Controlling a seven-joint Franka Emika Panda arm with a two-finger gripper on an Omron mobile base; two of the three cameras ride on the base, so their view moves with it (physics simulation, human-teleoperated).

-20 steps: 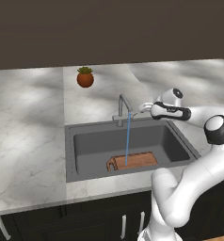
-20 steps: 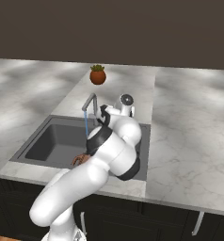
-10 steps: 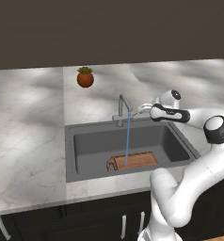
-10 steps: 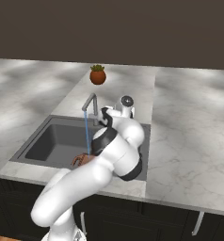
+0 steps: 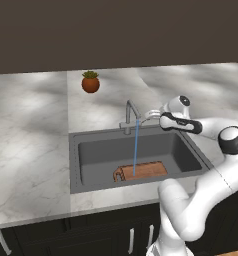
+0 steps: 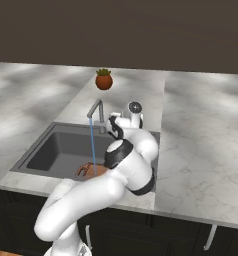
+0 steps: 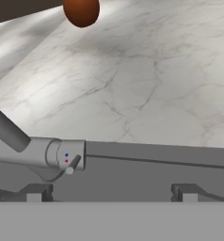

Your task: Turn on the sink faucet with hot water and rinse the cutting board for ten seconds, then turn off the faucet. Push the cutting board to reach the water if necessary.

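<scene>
In the basin of the sink [image 5: 84,165], toward its front, I see the board [image 5: 141,172] lying flat, long axis running left to right, loop handle at its left end. The water [image 5: 135,150] drops straight from the spout onto the board, left of its middle, so I judge no push is needed; the rinse is running.

Moving right, the faucet [image 5: 128,116] stands at the back rim, and my gripper [image 5: 150,115] hovers just beside it on the right, level with the faucet's upper part. In the hand view the lever [image 7: 73,164] hangs at the lower left, beyond my left fingertip [image 7: 38,192], with both tips spread wide and holding nothing.

So the next move, shutting the water off, turns on this: the lever lies to the left of my hand's line and slightly ahead, near but not touching.
</scene>
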